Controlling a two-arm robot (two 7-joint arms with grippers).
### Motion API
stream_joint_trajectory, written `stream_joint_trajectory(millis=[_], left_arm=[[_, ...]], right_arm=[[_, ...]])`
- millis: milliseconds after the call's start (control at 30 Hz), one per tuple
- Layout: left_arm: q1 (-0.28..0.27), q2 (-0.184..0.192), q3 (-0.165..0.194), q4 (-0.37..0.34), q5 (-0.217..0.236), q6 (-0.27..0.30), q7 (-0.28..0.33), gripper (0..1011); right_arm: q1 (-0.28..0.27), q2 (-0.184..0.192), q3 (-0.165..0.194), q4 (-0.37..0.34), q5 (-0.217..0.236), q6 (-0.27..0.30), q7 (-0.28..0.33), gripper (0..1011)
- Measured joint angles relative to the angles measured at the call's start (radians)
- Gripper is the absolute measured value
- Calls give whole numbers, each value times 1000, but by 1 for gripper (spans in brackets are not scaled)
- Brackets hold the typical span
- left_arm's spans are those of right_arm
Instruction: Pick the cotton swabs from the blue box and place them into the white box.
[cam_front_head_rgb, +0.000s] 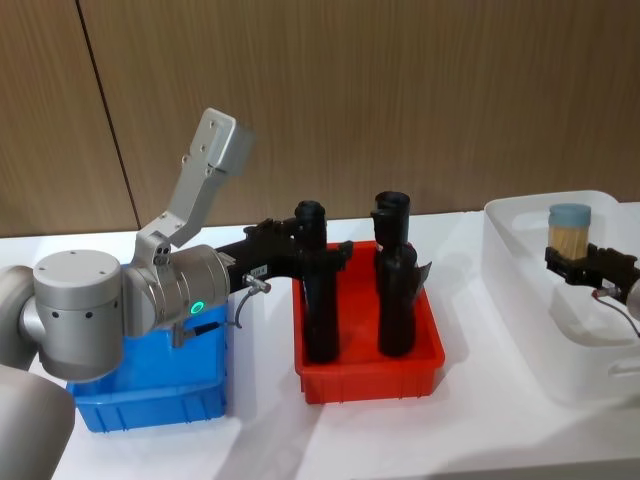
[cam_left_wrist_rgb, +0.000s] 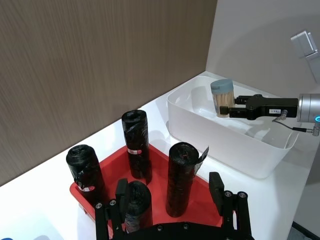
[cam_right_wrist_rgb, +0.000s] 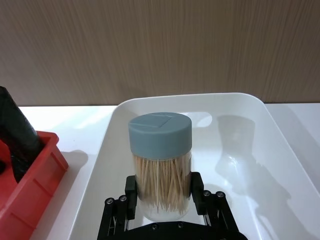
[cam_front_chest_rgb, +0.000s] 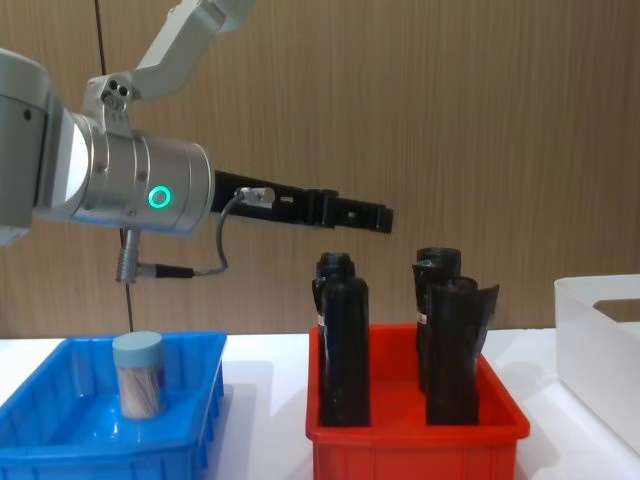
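With the right gripper (cam_front_head_rgb: 572, 258) opening to release one cotton swab jar (cam_right_wrist_rgb: 160, 165) in the white box (cam_front_head_rgb: 520, 205) at right, a second jar (cam_front_chest_rgb: 138, 375) waited in the blue box (cam_front_chest_rgb: 200, 440) at left, the left gripper (cam_left_wrist_rgb: 168, 180) hovering, fingers spread, above the red bin (cam_front_head_rgb: 370, 385).

Upright black bottles (cam_front_head_rgb: 320, 290) in red bin (cam_front_head_rgb: 370, 385) between blue box (cam_front_head_rgb: 150, 400) and white box (cam_front_head_rgb: 515, 300)

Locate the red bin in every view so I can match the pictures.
Head: red bin centre, between blue box and white box.
Chest: low centre, black bottles standing in it.
Left wrist: just beyond the left gripper, nearer than the white box.
Right wrist: beside the white box.
Shared landmark: the black bottles.
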Motion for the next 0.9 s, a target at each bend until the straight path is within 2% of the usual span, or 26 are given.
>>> stream_joint_trajectory(millis=[67,500,900], left_arm=[[0,0,0,0,0,0,0,1004],[0,0,0,0,0,0,0,1004],[0,0,0,0,0,0,0,1004]], right_arm=[[8,-1,-1,12,-6,7,2,648],[35,-5,-6,55,-26,33,8,992],[35,-5,-6,50,-29,35,1,1001]])
